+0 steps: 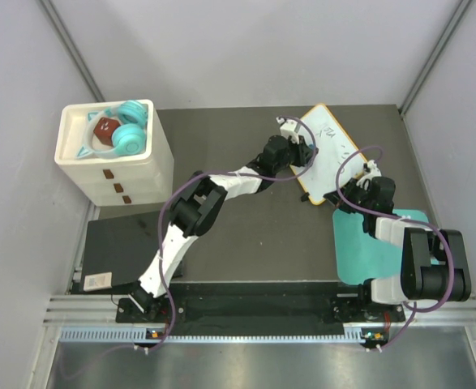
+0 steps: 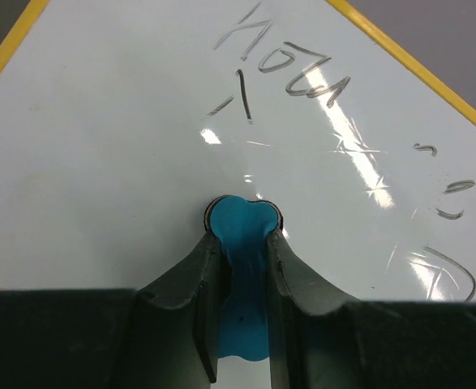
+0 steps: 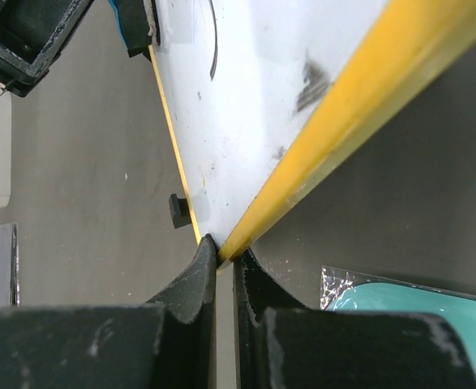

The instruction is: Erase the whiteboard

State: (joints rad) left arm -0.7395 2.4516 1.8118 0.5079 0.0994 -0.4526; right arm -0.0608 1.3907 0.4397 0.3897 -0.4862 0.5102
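the whiteboard (image 1: 335,150) lies slantwise near the table's (image 1: 254,235) far right corner, its near corner close to the teal mat (image 1: 359,251). the right gripper (image 3: 224,250) is pinched tight on that corner's yellow frame — whether the board is lifted off the table there cannot be told. the left gripper (image 2: 242,235) is clamped on a blue piece (image 2: 239,217) whose rounded tip meets the white face; its narrow middle is between the fingers, its other rounded end in view below. dark scribbles (image 2: 294,77) sit beyond it, partly washed out by glare and hard to read — the board's edges run out of the wrist view. from above, the left arm covers part of the board.
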